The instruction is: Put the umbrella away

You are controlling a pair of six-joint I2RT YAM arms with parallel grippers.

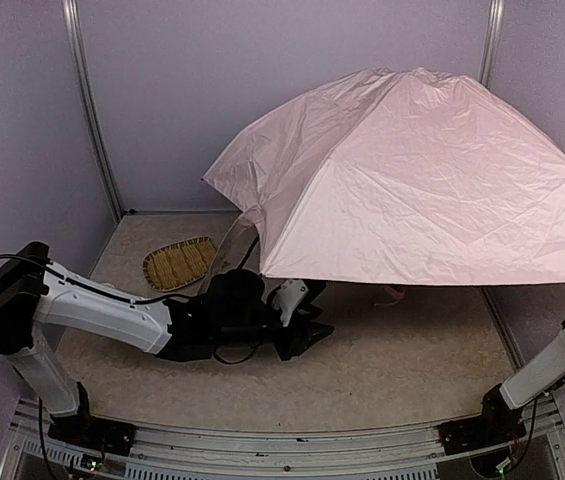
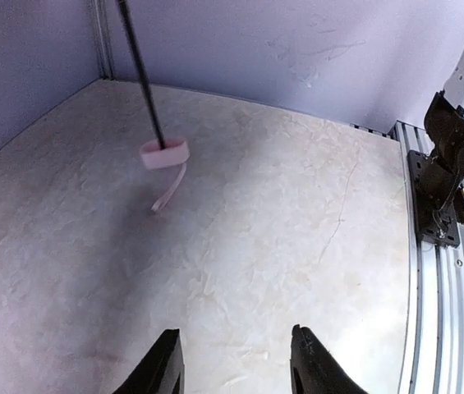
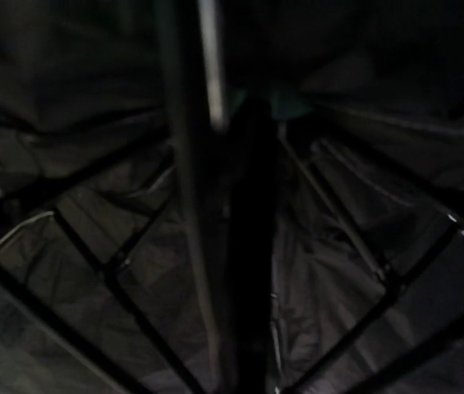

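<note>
Umbrella (image 1: 422,180) is open. Its pale pink canopy is up off the table (image 1: 402,390) and fills the right and upper right of your overhead view, tilted, with the low edge facing the arms.

Far left, your left arm (image 1: 102,310) reaches in low across the table toward the middle. Just behind it, near the back-left corner, the woven tray (image 1: 179,262) lies flat with nothing in it, beside the canopy's left edge but apart from it.

The left gripper (image 1: 318,333) sits low over the table, just under the canopy's near left edge. In the left wrist view its fingers (image 2: 162,369) are spread with bare tabletop between them — nothing pinched, nothing touching.

Ahead of those fingers and well apart from them, the thin black shaft (image 2: 140,74) slants down to the small pink handle (image 2: 164,153). A pink strap (image 2: 168,189) trails from it toward the surface. You can't tell whether the handle touches the table or hangs just above it.

At right, your right arm (image 1: 547,370) rises from its base and goes up under the canopy's right edge, so the right gripper is hidden from above.

Its wrist view is very dark — black lining, ribs (image 3: 92,263) and the shaft running up the middle close to the lens. You can't tell whether the right fingers are clamped on it.
</note>
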